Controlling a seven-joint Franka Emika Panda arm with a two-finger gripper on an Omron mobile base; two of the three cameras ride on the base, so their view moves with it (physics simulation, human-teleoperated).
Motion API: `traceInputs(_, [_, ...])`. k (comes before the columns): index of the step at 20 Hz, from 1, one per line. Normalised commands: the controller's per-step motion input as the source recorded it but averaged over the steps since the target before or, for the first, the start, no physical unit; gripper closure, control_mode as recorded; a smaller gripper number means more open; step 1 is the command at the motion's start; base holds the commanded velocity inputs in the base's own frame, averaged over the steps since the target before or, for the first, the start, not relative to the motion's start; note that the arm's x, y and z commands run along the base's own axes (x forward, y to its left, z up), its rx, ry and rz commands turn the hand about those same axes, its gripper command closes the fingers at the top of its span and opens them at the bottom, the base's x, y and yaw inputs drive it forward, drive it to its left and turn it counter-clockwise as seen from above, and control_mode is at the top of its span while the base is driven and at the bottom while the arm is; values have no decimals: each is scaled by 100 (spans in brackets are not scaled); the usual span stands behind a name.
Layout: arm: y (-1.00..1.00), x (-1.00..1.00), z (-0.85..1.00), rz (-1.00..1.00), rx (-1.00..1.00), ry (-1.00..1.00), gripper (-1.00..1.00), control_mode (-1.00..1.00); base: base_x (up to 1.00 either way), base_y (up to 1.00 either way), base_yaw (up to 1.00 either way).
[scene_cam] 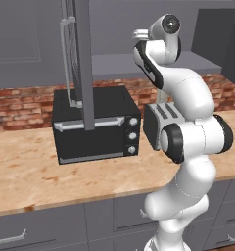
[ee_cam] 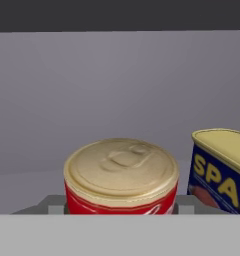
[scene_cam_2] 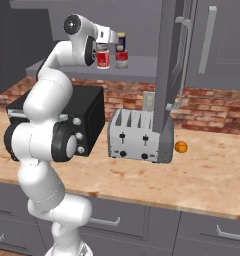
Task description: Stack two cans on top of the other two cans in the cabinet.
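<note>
Pincer (scene_cam_2: 104, 50) up top left of right base view, pinching upright red can (ee_cam: 121, 177) dead centre between tips; blue can (ee_cam: 221, 170) just right, upright too.

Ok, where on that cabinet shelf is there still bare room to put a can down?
Bare shelf runs from the stack, the blue can on the lower red can, rightward to the open door. The left is crowded: the gripper holds the other red can right beside that stack, leaving little gap for a hand.
</note>
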Motion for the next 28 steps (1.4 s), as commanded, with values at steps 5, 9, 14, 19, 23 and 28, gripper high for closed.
traceInputs(5, [0, 0, 0, 0, 0, 0, -100, -100, 0, 0, 0])
traceInputs(9, [0, 0, 0, 0, 0, 0, -100, -100, 0, 0, 0])
traceInputs(14, [0, 0, 0, 0, 0, 0, -100, -100, 0, 0, 0])
traceInputs(19, [-5, -9, 0, 0, 0, 0, -100, -100, 0, 0, 0])
traceInputs(23, [-3, -27, 0, 0, 0, 0, -100, -100, 0, 0, 0])
traceInputs(28, [0, -45, 0, 0, 0, 0, -100, -100, 0, 0, 0])
